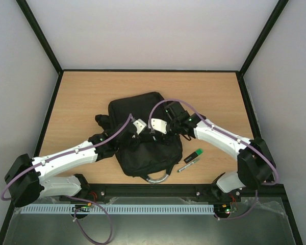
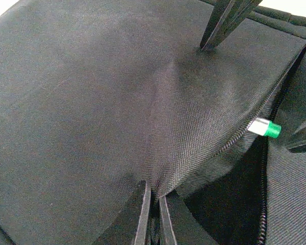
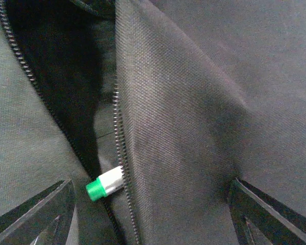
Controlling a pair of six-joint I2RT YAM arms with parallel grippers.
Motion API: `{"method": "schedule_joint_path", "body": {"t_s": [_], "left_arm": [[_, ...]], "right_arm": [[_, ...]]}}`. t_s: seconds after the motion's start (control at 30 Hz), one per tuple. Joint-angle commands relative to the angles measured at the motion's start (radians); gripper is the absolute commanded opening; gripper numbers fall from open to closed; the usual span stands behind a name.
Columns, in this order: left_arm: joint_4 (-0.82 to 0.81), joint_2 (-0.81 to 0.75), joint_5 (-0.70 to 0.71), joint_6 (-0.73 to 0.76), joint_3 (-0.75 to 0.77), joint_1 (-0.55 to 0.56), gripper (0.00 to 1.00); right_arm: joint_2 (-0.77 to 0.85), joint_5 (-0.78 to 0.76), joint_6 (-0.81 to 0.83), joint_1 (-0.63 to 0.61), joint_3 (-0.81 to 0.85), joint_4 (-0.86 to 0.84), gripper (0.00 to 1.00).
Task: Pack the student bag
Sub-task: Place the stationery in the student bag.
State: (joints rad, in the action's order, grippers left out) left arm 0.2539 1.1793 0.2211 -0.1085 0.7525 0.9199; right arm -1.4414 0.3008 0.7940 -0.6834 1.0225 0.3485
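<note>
Left hand (image 2: 154,198) pinches woven black student bag (image 2: 92,102) fabric; right hand (image 3: 152,181) spread, near green-capped cylinder (image 3: 106,185).

student bag (image 1: 137,109) on table (image 1: 81,97), marker (image 3: 104,185) in opening, pen (image 1: 185,167) to right

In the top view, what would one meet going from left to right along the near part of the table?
Left arm's base → bag → green-tipped pen → right arm's base.

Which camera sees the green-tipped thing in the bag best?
Right wrist view: the green-tipped thing is close and clear by the zip. Left wrist view shows it near the edge. From above it can barely be seen.
</note>
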Motion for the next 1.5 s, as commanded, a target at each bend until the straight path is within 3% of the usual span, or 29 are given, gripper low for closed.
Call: {"method": "schedule_joint_path", "body": {"t_s": [0.0, 0.1, 0.3, 0.53, 0.93, 1.33, 1.47], "left_arm": [[-0.034, -0.021, 0.019, -0.01, -0.012, -0.003, 0.02], [-0.042, -0.032, 0.023, -0.01, -0.019, -0.005, 0.02], [-0.044, -0.037, 0.026, -0.008, -0.025, -0.007, 0.02], [-0.048, -0.038, 0.029, -0.008, -0.026, -0.009, 0.02], [-0.053, -0.032, 0.019, -0.008, -0.024, -0.01, 0.02], [-0.052, -0.035, 0.011, -0.005, -0.021, -0.009, 0.02], [-0.053, -0.032, -0.001, -0.004, -0.019, -0.01, 0.02]], "right_arm": [[-0.038, -0.091, 0.031, -0.019, -0.036, -0.079, 0.8], [-0.058, -0.106, 0.012, -0.018, -0.048, -0.121, 0.76], [-0.082, -0.223, -0.047, -0.02, -0.074, -0.262, 0.59], [-0.04, -0.406, -0.169, -0.019, -0.076, -0.379, 0.57], [0.108, -0.003, -0.217, -0.019, 0.003, 0.093, 0.66], [0.308, -0.039, -0.167, 0.014, -0.104, 0.428, 0.65], [0.323, -0.073, -0.091, 0.043, -0.125, 0.572, 0.58]]}}
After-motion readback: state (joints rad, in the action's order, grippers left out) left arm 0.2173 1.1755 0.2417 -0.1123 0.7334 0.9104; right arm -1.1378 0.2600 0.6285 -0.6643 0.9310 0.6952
